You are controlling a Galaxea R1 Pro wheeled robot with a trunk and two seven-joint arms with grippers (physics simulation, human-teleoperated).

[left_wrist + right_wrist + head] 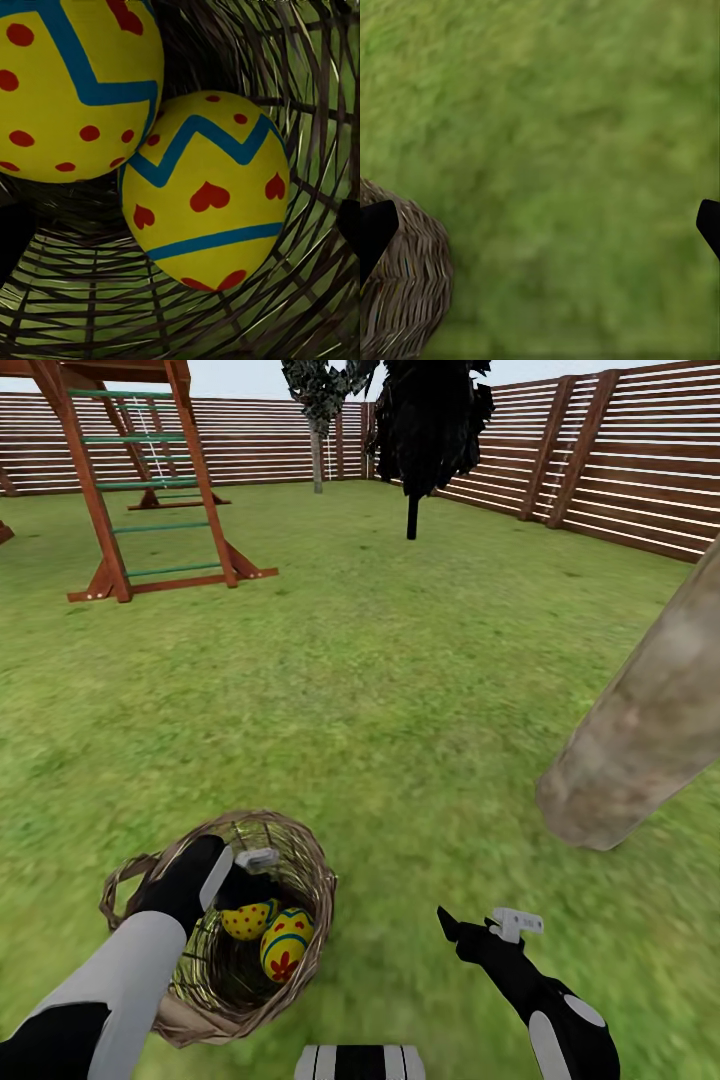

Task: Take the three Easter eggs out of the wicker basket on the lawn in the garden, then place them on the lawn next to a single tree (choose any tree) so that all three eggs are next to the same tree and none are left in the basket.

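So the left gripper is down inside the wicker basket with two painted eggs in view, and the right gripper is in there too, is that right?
Not quite. The left gripper is inside the wicker basket by two Easter eggs, but the right gripper is outside it, open over the lawn beside the basket. The head view shows this.

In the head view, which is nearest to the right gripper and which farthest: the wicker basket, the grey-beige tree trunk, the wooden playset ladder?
1. Round tan wicker basket, to the left of the right gripper.
2. Leaning grey-beige tree trunk, ahead on the right.
3. Brown wooden playset ladder, far ahead, left.
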